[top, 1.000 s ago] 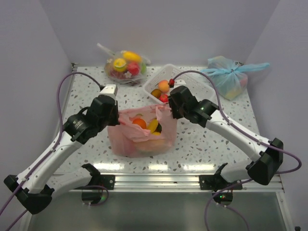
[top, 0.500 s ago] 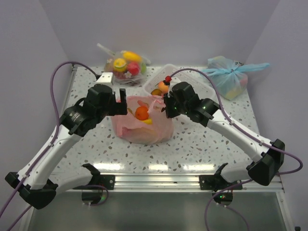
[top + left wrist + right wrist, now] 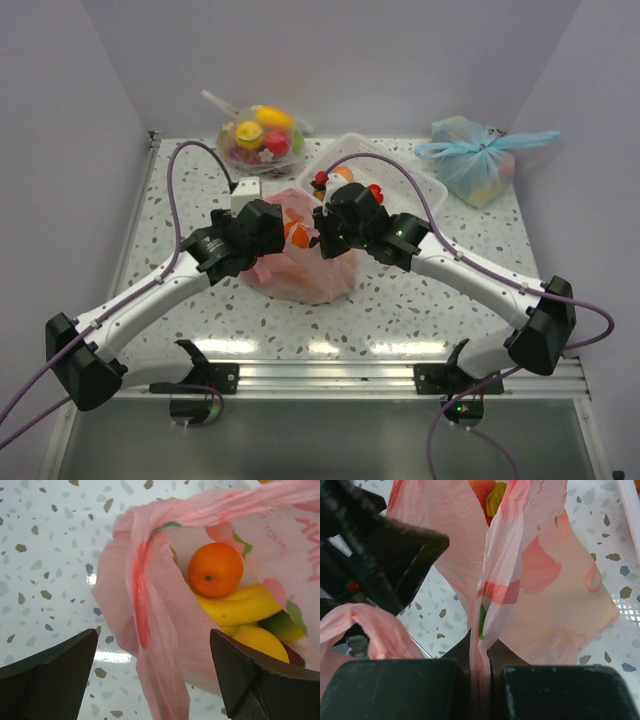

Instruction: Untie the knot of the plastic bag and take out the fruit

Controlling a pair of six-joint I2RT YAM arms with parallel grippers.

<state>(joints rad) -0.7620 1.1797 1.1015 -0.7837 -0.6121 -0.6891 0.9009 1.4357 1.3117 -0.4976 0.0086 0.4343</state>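
Note:
The pink plastic bag (image 3: 305, 272) sits mid-table with its mouth open, and the knot is out of view. Inside lies the fruit: an orange (image 3: 216, 569), a yellow banana (image 3: 242, 605), another yellow piece (image 3: 260, 641) and something green (image 3: 284, 625). My left gripper (image 3: 154, 640) is open at the bag's left rim, and a fold of pink film (image 3: 160, 670) hangs loose between its fingers. My right gripper (image 3: 481, 657) is shut on the bag's right rim film and holds it up. From above, both grippers meet over the bag, the left gripper (image 3: 278, 228) facing the right gripper (image 3: 322, 224).
A white basket (image 3: 405, 178) holding some fruit stands just behind the bag. Back left lies a clear bag of fruit (image 3: 258, 135). At the back right is a light blue bag (image 3: 475, 160) tied with a bow. Walls close in the sides and back.
My left gripper let go and opened, then swung right to the bag's left rim. My right gripper closed on the right rim and moved left. The bag shifted back a little.

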